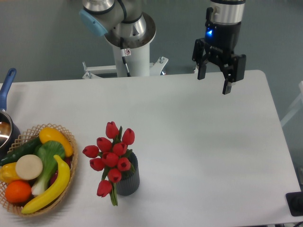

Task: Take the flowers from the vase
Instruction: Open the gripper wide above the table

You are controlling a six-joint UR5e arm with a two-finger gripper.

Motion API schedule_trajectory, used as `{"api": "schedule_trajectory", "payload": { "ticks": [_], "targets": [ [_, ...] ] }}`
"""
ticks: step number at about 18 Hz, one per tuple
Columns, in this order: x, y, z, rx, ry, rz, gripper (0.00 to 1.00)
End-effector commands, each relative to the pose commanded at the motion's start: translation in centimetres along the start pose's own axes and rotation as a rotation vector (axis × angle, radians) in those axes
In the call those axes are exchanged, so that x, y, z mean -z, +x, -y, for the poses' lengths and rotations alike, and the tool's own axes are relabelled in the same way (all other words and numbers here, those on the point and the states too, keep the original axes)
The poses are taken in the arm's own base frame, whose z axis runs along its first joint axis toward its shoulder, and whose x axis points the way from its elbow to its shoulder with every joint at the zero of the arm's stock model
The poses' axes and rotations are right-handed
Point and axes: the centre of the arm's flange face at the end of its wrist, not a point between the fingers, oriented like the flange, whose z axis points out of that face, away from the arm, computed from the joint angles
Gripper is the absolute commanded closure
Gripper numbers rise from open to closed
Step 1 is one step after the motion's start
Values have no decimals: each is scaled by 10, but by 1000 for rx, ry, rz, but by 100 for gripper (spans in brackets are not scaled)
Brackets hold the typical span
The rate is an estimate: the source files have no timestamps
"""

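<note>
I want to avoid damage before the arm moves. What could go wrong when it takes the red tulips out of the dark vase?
1. The small dark grey ribbed vase is light-looking; pulling the bunch of red tulip buds may lift or tip it.
2. The woven wicker basket of fruit stands close on one side; a tipped vase could hit it.
3. The open end effector hangs far away and could crush buds if it closes too high.

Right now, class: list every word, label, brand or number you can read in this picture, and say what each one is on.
None can be read.
Small white sticker with a red mark on the robot's white column: too small and blurred to read.
The flowers, vase and basket show no writing.
</note>
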Motion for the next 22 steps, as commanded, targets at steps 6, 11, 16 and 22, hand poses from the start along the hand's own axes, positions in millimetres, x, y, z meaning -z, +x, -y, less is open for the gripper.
{"api": "schedule_trajectory", "payload": {
  "ticks": [6,11,16,22],
  "targets": [
    [-5,4,3,-7,7,-10,0],
    [-13,15,10,55,88,-13,0],
    [-18,20,15,183,133,13,0],
    [-29,22,21,356,295,-21,0]
  ]
}}
